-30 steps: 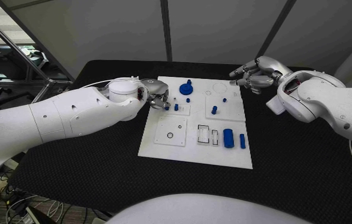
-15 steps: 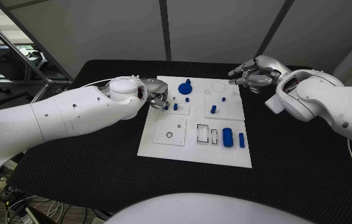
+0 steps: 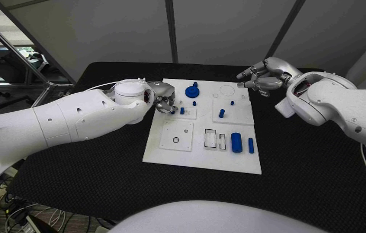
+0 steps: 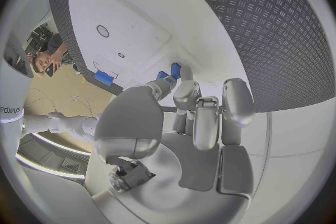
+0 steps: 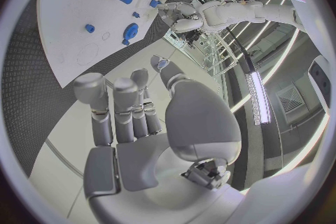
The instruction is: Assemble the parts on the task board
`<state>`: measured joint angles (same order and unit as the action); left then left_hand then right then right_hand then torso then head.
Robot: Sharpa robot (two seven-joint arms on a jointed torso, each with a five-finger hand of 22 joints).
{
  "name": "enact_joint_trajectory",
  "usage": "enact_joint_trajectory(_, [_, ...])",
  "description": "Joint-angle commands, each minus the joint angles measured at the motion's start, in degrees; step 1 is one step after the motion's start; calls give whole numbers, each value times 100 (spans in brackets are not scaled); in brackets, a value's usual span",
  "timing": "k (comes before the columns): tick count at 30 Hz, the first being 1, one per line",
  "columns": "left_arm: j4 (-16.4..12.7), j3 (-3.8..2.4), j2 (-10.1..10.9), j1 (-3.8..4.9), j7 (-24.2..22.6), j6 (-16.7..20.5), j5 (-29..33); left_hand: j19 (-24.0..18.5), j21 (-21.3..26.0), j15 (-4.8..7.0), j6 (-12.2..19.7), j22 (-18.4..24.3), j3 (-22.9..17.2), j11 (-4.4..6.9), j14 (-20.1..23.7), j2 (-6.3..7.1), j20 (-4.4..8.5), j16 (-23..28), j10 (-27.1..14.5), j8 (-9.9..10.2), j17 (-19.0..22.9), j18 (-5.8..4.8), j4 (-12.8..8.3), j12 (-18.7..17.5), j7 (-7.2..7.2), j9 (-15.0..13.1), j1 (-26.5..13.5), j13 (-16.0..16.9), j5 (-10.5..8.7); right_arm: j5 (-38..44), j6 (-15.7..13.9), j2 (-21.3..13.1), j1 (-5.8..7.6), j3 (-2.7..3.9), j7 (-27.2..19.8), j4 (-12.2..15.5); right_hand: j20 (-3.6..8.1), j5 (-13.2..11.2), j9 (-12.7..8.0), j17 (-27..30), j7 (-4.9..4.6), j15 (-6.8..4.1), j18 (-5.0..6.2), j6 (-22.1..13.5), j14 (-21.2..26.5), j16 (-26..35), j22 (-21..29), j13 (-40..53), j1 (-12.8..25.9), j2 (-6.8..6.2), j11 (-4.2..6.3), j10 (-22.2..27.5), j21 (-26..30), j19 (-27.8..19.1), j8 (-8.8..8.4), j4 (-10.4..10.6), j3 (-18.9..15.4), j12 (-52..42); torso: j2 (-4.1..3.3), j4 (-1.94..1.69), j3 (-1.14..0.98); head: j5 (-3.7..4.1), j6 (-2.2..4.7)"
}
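Observation:
The white task board [image 3: 174, 153] lies mid-table. On it are a round blue piece [image 3: 192, 91], a blue cylinder [image 3: 236, 142], a thin blue bar [image 3: 251, 145] and small blue pegs [image 3: 222, 113]. My left hand [image 3: 162, 102] hovers at the board's left edge, fingers curled in toward two small pegs [image 3: 181, 110]. In the left wrist view those pegs [image 4: 173, 71] sit right at the fingertips [image 4: 186, 88]; whether one is pinched I cannot tell. My right hand [image 3: 263, 79] hangs off the board's back right corner, fingers apart, holding nothing [image 5: 133, 123].
The board [image 5: 84, 5] has outlined slots and holes, among them a rectangular recess [image 3: 210, 137] and a round hole [image 3: 176, 140]. Black matting [image 3: 91, 180] surrounds the board on all sides. Grey partition walls stand behind the table.
My right hand has not moved. The left hand and the parts have stayed put.

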<state>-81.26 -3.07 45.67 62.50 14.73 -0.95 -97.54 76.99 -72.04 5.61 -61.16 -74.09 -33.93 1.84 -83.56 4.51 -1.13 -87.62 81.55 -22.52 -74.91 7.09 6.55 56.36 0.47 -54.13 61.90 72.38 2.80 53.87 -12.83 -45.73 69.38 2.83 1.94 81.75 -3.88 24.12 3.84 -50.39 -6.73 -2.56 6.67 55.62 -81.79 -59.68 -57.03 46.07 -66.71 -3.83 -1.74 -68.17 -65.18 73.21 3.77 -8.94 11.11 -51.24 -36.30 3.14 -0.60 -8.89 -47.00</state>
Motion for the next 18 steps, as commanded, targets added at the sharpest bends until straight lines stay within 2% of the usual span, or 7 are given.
enact_joint_trajectory(1, [-10, 6, -17, -7, 62, -89, 51, 66, -49, -9, -27, -20, 49, 101, -586, 140, 3, -43, 133, -8, -1278, -219, 67, 41, 14, -5, -13, 15, -3, 8, 12, -2, 11, 4, -45, 14, -6, 13, -1, -5, -8, 12, 26, -36, -37, 22, 1, -6, 59, 1, -7, 0, 37, 41, -9, 7, 33, -27, 4, 0, -1, 2, -3])
enact_joint_trajectory(6, [-1, 6, -24, -7, 134, -45, 51, 86, -72, -2, -73, -47, 194, 108, -591, 262, 11, -59, 151, -22, -1297, -225, 197, 79, 5, -34, -62, 36, -4, 8, 11, -1, 11, 4, -46, 12, -6, 13, -1, -5, -8, 12, 26, -36, -37, 22, 1, -6, 59, 1, -7, 0, 37, 41, -9, 7, 33, -27, 3, -2, 1, 4, -1])
enact_joint_trajectory(18, [74, 4, -61, -4, 310, 49, 51, 94, -74, 8, -92, -64, 398, 118, -587, 322, 22, -48, 147, 9, -1282, -227, 420, 70, -4, -55, -59, 35, -3, 8, 4, 4, 11, 4, -47, 7, -6, 13, -1, -5, -8, 12, 26, -36, -37, 22, 1, -6, 59, 1, -7, 0, 37, 41, -9, 7, 33, -27, 1, 1, 0, 9, 8])
